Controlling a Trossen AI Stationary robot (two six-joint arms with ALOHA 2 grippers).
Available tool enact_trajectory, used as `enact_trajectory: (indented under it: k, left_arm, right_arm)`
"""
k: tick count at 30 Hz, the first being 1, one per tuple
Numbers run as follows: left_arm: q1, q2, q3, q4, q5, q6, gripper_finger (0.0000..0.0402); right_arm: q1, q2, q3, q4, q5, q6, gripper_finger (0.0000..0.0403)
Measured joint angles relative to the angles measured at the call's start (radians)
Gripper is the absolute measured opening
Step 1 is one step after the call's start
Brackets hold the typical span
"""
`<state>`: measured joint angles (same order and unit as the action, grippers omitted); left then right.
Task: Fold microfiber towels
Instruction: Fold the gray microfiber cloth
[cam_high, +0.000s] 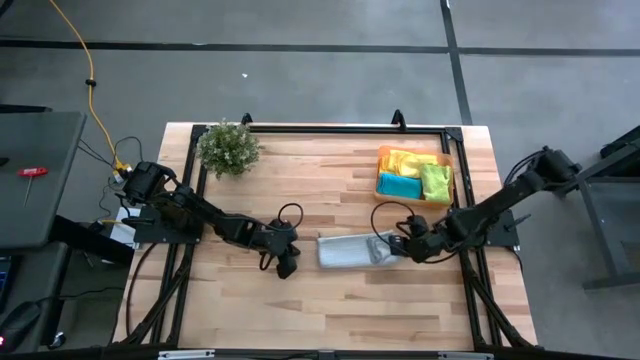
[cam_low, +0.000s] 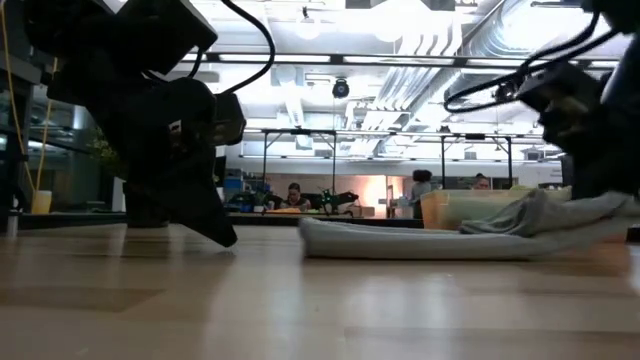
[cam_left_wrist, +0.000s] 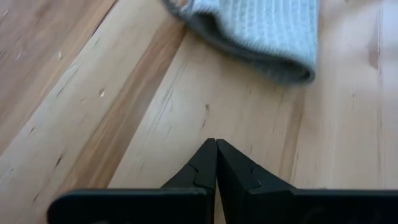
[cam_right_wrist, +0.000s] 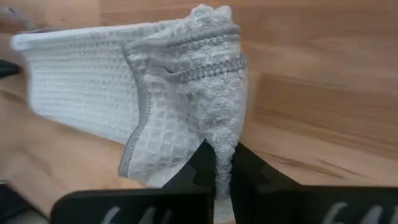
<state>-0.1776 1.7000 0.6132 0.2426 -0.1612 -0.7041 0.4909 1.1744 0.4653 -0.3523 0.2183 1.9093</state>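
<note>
A pale grey-blue microfiber towel (cam_high: 350, 250) lies folded into a band on the wooden table, right of centre. My right gripper (cam_high: 392, 248) is shut on its right end, which is gathered and raised (cam_low: 545, 212). My left gripper (cam_high: 286, 266) is shut and holds nothing, with its tip near the table just left of the towel's left end (cam_left_wrist: 273, 43). Yellow, teal and lime green towels (cam_high: 412, 175) lie in an orange tray at the far right. My right gripper pinches the towel's bunched right end (cam_right_wrist: 222, 149) between its two fingers, several layers with a stitched hem among them. The fingers slant down from the table's right. That end is lifted off the table; the rest of the towel (cam_right_wrist: 74, 81) lies flat.
A small green leafy plant (cam_high: 228, 148) stands at the far left of the table. The orange tray (cam_high: 384, 153) sits at the far right. A black frame (cam_high: 320, 130) runs along the table's edges. Bare wood lies toward the near edge.
</note>
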Motion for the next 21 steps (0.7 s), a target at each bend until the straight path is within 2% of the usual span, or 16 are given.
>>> enact_trajectory:
  k: [5, 10, 21]
  left_arm:
    - [0.000, 0.000, 0.000, 0.025, -0.017, 0.001, 0.0000]
    - [0.007, 0.000, 0.001, 0.067, -0.031, 0.001, 0.0000]
    - [0.035, 0.000, 0.001, 0.085, -0.029, 0.001, 0.0000]
  right_arm:
    - [-0.014, -0.041, 0.142, -0.288, -0.032, -0.032, 0.0004]
    - [-0.033, 0.012, 0.279, -0.472, -0.028, -0.061, 0.0002]
    - [-0.089, 0.251, 0.465, -0.556, -0.054, -0.185, 0.0001]
